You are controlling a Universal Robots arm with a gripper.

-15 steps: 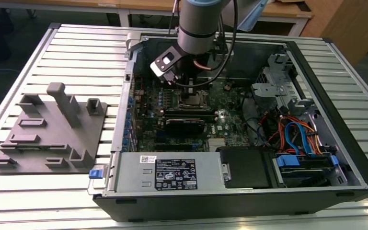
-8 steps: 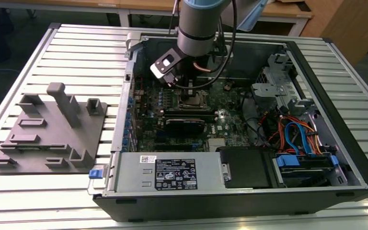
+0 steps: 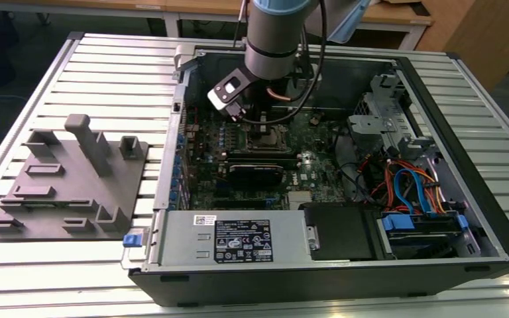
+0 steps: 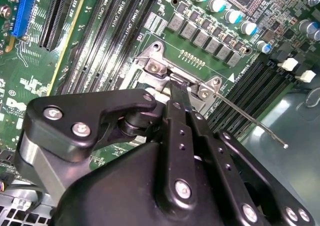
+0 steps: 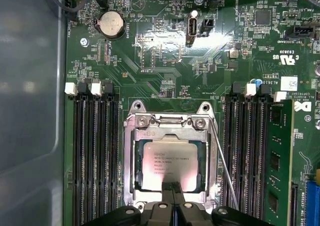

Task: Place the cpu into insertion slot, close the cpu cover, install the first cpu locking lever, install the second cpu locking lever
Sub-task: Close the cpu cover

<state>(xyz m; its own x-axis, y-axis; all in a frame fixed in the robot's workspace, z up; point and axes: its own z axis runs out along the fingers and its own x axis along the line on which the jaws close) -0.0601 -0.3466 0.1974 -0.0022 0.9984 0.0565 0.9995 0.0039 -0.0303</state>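
Fixture plate, grey moulded plastic (image 3: 69, 192), sits at the exterior view's left on the slatted metal table (image 3: 104, 66). It is apart from the work. Just beside it, toward that view's right, is the open black computer case (image 3: 325, 278), with the arm reaching down into its upper middle.

First wrist view: the cpu (image 5: 167, 161), a flat square chip with a silvery-grey top, lies seated in the insertion slot (image 5: 136, 171), the dark square socket. The cpu cover (image 5: 170, 128), a thin silver frame with a square window, appears lowered around the chip. So steps one and two look done.

The black gripper (image 5: 172, 187) has its fingers drawn together with nothing between them. Its tip rests at the cover's near edge.

One thin silver wire lever (image 5: 225, 171) angles away from the socket. In the second wrist view its free end (image 4: 250, 120) stands clear of the board, so I judge it unlatched. I cannot make out the other lever.
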